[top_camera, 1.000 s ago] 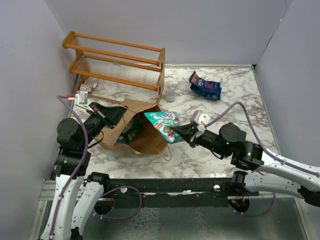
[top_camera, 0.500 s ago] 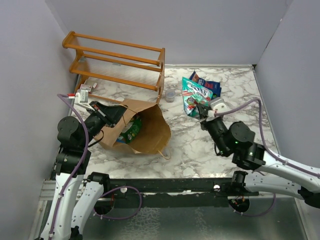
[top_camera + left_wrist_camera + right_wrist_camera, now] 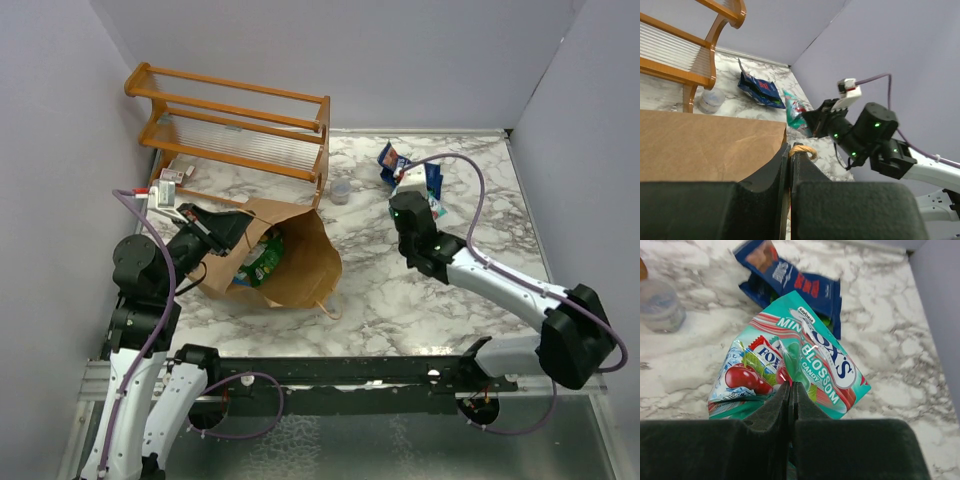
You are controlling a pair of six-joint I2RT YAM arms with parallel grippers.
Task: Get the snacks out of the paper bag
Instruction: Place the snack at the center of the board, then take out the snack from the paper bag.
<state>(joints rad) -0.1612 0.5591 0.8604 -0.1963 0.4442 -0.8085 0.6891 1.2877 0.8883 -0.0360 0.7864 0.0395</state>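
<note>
The brown paper bag (image 3: pixel 300 262) lies on its side with its mouth facing right. Green snack packets (image 3: pixel 264 262) show inside it. My left gripper (image 3: pixel 240 233) is shut on the bag's upper rim by its twisted handle (image 3: pixel 803 149). My right gripper (image 3: pixel 791 386) is shut on a green candy packet (image 3: pixel 805 352) and holds it low over the table at the back right. Blue snack packets (image 3: pixel 790 282) lie just beyond it. In the top view the right gripper (image 3: pixel 409 197) hides most of the green packet, beside the blue packets (image 3: pixel 396 160).
An orange wooden rack (image 3: pixel 235 125) stands at the back left. A small clear cup (image 3: pixel 341 190) sits by the rack's right leg and also shows in the right wrist view (image 3: pixel 660 305). Walls close in the left, back and right sides.
My right gripper has carried the green candy packet from the bag's mouth to the back right, next to the blue packets. The left gripper and the bag have stayed put.
</note>
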